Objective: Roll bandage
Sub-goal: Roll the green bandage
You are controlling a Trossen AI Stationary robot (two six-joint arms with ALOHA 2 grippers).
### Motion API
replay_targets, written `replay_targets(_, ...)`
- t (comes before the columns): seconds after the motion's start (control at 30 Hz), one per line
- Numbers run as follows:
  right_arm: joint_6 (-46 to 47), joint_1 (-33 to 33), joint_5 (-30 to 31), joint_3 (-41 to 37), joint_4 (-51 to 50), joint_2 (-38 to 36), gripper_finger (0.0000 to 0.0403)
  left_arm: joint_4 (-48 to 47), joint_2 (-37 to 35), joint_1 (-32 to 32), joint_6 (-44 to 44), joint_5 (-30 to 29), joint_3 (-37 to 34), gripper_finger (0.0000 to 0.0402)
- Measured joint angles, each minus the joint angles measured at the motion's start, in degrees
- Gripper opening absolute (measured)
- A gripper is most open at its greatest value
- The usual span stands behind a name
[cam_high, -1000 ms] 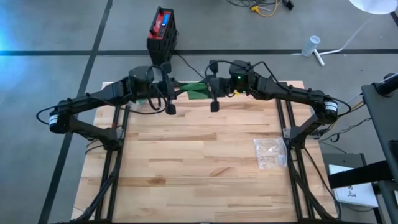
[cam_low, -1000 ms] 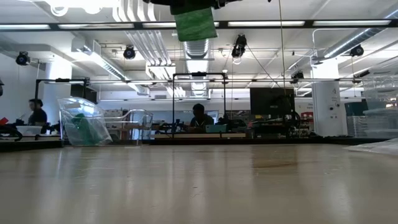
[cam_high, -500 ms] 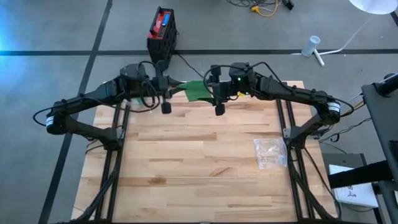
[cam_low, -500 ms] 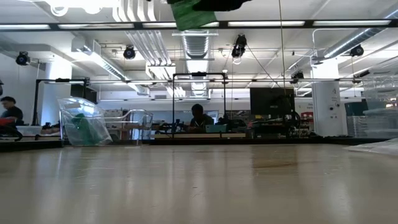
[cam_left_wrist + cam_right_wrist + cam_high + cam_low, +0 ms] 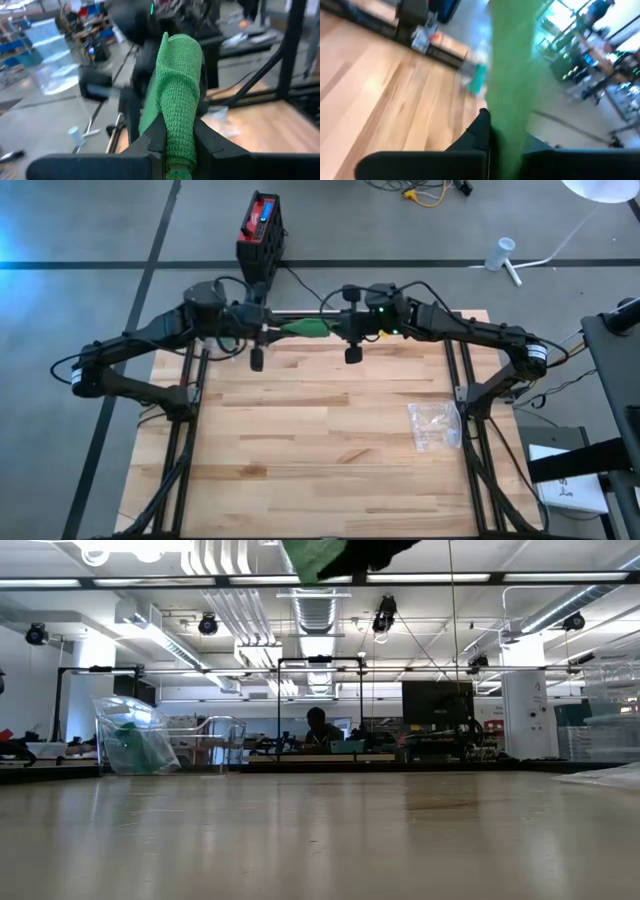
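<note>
Both pincers clamp bandage [image 5: 305, 329] | left pincer [image 5: 268, 332] | right pincer [image 5: 340, 330] | bandage narrower than before

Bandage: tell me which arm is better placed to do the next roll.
Probably the left. Both grippers clamp the green bandage held in the air between them, but the left gripper already grips a bunched, folded end, while the right gripper pinches only a flat strip.

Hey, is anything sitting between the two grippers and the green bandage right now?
No. The green bandage is already pinched at each end by the left gripper and right gripper, held above the table's far edge.
</note>
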Motion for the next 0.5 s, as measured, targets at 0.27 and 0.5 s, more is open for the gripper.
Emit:
replay_targets(0.27, 2.76, 0.00, 1.44, -3.13, -4.11, 0.04, 0.0001, 2.74, -2.43, 0.00, -4.23, 1.22, -0.04, 0.0035)
replay_targets(0.5, 5.04, 0.02, 1.54, -4.46, -0.99, -0.19, 0.0001, 2.07, -1.21, 0.00, -5.53, -1.28, -0.04, 0.0036)
